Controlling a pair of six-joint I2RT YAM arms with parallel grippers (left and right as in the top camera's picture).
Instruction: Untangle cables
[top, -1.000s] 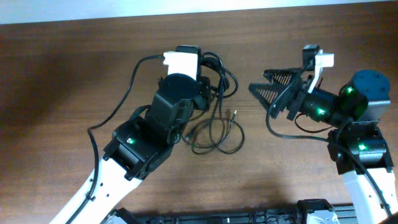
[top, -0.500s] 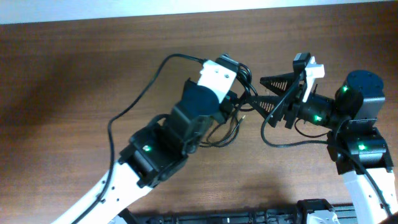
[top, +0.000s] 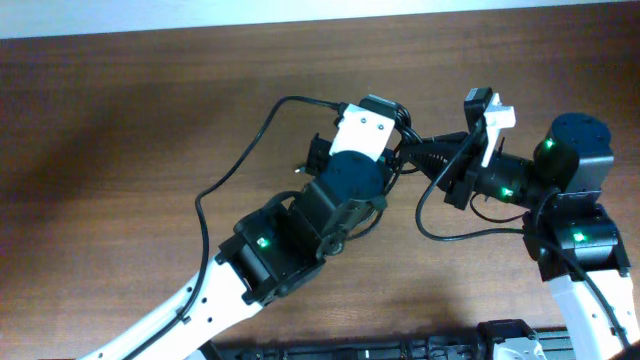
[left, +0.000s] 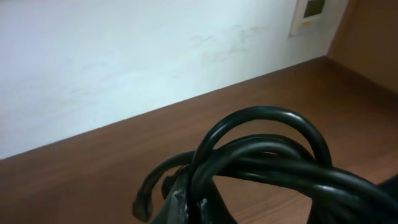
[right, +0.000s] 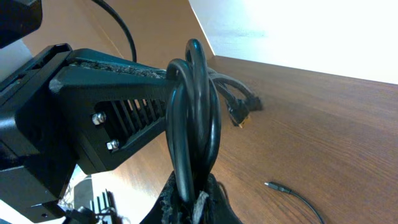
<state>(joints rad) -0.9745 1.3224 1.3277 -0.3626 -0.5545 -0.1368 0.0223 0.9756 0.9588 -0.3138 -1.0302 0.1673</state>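
The cables (top: 405, 140) are a bundle of thin black loops lifted off the brown table (top: 120, 150) at its centre. My left gripper (top: 397, 165) and right gripper (top: 418, 152) meet there tip to tip, both shut on the bundle. In the left wrist view the cables (left: 267, 155) arch over the left gripper (left: 193, 208), pinched in it. Seen from the right wrist, the cables (right: 196, 124) stand as an upright loop clamped in the right gripper (right: 194, 202), with the left gripper's black finger (right: 112, 112) just behind. One loose plug end (right: 277, 186) hangs over the table.
A white wall (left: 124, 56) rises along the table's far edge, with a small wall plate (left: 311, 12) on it. Dark equipment (top: 350, 350) sits along the front edge. The left arm's own thick wire (top: 240, 150) arcs over the table to the left.
The left arm swung right carrying the bundle up to the right gripper. The right gripper, open a second ago, has shut on the cables.
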